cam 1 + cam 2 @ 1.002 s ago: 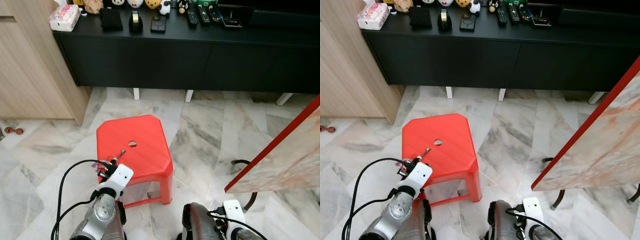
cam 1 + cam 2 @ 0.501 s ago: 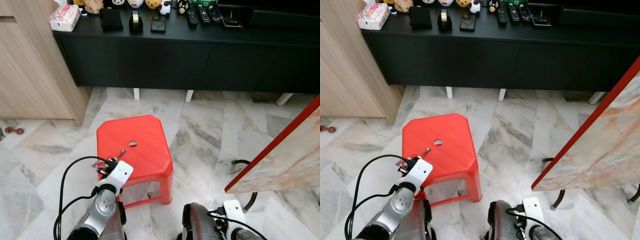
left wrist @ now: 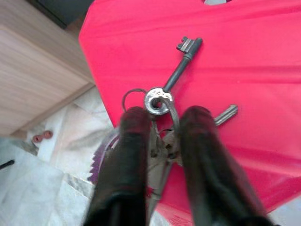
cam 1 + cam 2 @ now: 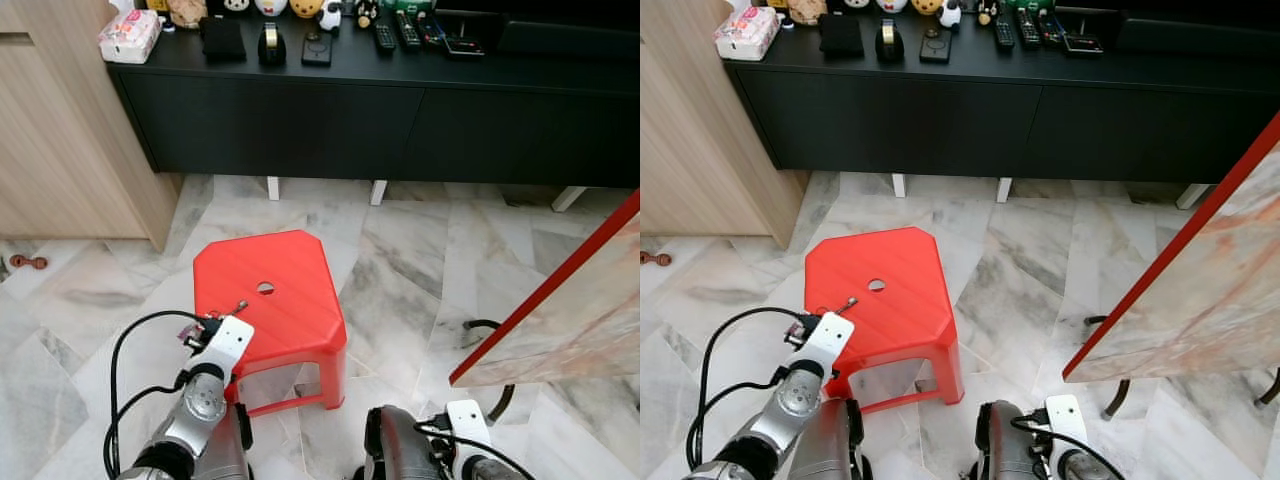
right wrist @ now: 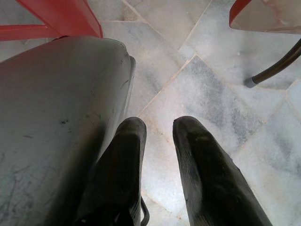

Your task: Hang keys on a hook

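Stool: one bright red plastic stool (image 4: 283, 290) with a small round hole in its seat stands on the pale marble floor (image 4: 410, 260), in front of a long black cabinet (image 4: 380, 120).
Keys: one bunch of metal keys on a ring (image 3: 162, 120) lies at the near left edge of the stool seat; one long dark old-style key (image 3: 181, 66) and one short silver key (image 3: 225, 114) can be counted, the others bunched and unclear.
Left gripper: the left gripper (image 3: 162, 127) is at that seat edge, its two black fingers (image 3: 129, 155) pinching the bunch just below the ring.
Right gripper: the right gripper (image 5: 157, 136) hangs low by the robot's body, its two fingers slightly apart, holding nothing.
Cabinet top: one pink tissue pack (image 4: 129, 35), several remote controls (image 4: 395, 32) and a row of small figurines (image 4: 300, 8).
Other: one red-edged marble tabletop (image 4: 570, 320) at right; a light wooden cupboard (image 4: 70, 150) at left.
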Controlling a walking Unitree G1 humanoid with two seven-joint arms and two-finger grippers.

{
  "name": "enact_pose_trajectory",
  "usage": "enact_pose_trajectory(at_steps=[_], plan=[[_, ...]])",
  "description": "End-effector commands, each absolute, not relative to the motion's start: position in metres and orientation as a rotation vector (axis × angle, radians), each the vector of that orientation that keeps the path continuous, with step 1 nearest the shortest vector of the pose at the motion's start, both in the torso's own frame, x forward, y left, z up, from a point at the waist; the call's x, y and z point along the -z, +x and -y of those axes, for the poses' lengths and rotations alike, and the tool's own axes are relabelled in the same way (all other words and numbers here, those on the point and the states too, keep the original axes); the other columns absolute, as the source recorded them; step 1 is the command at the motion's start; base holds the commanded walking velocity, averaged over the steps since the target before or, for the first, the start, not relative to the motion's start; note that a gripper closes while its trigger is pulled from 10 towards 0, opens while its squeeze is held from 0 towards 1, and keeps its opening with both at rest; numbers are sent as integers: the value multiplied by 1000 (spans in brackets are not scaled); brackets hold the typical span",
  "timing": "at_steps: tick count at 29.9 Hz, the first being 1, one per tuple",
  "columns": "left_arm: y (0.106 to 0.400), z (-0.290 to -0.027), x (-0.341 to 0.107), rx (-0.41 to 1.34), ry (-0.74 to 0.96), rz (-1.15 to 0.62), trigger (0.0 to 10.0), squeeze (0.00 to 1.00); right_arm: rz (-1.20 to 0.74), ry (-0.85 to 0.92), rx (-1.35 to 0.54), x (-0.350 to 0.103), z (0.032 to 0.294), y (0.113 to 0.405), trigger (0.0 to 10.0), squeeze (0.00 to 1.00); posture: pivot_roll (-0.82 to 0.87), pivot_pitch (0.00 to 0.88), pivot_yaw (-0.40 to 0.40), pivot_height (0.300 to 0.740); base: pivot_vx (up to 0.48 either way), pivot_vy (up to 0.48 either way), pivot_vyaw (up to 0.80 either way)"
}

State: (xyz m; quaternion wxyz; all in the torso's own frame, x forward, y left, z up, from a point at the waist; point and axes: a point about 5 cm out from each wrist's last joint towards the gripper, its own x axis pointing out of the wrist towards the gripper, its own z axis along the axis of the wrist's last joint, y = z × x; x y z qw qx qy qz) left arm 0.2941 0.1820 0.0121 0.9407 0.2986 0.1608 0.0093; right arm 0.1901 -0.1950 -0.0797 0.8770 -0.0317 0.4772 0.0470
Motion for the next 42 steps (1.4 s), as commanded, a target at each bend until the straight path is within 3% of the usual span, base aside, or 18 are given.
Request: enact_pose_trajectory(at_steps=[1, 25, 42], plan=[[289, -183, -4, -15, 590, -371, 0, 0, -1076, -61, -102, 89, 195, 171, 10000, 0, -21, 168, -91, 602, 0, 0, 0], [292, -176, -10, 23, 542, -310, 0, 0, -1074, -59, -101, 89, 194, 171, 10000, 0, -17, 168, -89, 602, 0, 0, 0], [299, -166, -61, 61, 304, 58, 0, 0, -1057, -55, -90, 88, 193, 174, 10000, 0, -10, 154, -85, 602, 0, 0, 0]])
